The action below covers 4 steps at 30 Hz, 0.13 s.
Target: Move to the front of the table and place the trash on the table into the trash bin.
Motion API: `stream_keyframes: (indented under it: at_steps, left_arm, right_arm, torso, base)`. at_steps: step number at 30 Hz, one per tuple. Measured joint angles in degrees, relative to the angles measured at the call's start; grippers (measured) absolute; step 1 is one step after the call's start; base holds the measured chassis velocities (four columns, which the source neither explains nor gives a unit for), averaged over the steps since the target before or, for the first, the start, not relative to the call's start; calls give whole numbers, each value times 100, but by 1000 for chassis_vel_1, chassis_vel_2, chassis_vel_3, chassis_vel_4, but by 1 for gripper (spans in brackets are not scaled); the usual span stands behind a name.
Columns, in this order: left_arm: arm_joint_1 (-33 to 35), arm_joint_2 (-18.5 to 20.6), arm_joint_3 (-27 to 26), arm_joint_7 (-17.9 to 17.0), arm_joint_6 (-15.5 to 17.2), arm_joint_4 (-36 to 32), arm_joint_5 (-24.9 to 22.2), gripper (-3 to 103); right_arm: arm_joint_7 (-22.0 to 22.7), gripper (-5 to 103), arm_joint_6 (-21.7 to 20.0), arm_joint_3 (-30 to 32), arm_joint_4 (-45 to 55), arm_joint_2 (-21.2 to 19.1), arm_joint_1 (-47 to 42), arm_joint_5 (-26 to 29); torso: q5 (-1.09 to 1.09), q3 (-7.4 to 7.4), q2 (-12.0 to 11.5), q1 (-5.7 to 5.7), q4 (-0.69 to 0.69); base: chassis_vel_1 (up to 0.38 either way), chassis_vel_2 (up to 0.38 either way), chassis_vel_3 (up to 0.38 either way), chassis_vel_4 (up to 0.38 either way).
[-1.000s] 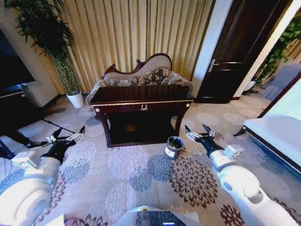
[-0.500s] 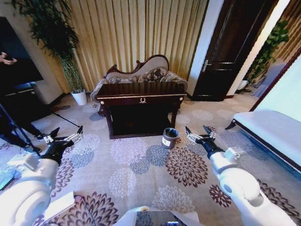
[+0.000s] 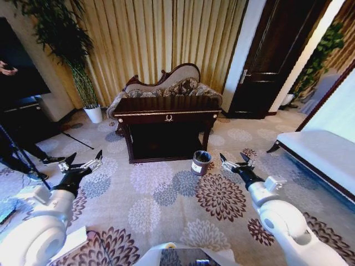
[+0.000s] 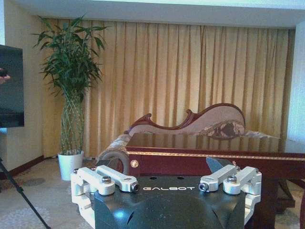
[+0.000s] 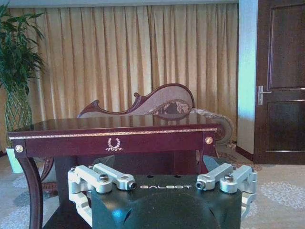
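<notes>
Change: since half a second ago the head view has hardly shifted, so the robot has nearly stopped; a second ago the table and bin sat slightly nearer and lower in that view.
Table [image 3: 168, 113]: dark glossy wood with gold trim and a gold emblem on the apron, standing across the patterned carpet [image 3: 166, 205] from the robot, in front of a floral sofa [image 3: 166, 87] and tan curtains [image 3: 161, 39].
Tabletop: seen edge-on from both wrist views [image 5: 114, 125]; whether any trash lies on it cannot be told.
Trash bin [image 3: 201, 162]: small round dark bucket with a shiny rim and white label, upright on the carpet just beside the table's front right leg.
Left claw [image 3: 82, 164]: held above table height on the robot's left, well apart from the table, fingers spread, gripping nothing.
Right claw [image 3: 235, 162]: held above table height on the robot's right, well away from the bin, fingers spread and empty.
Potted plant [image 3: 83, 83]: in a white pot left of the sofa.
</notes>
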Motion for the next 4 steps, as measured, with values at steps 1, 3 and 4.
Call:
stream_keyframes:
  at_steps: [1, 3, 4]
  left_arm:
    - [0, 0, 0, 0, 0, 0, 0, 100]
    - [2, -1, -6, 0, 12, 0, 15, 100]
    - [3, -1, -7, 1, 14, 0, 17, 100]
  right_arm:
    - [0, 100, 0, 0, 0, 0, 0, 0]
    - [9, 100, -2, -2, 4, 1, -3, 0]
    - [10, 100, -2, -2, 5, 2, -4, -1]
  torso:
    - [0, 0, 0, 0, 0]
    - [0, 0, 0, 0, 0]
    - [0, 0, 0, 0, 0]
  base:
    - [0, 0, 0, 0]
    - [0, 0, 0, 0]
    - [0, 0, 0, 0]
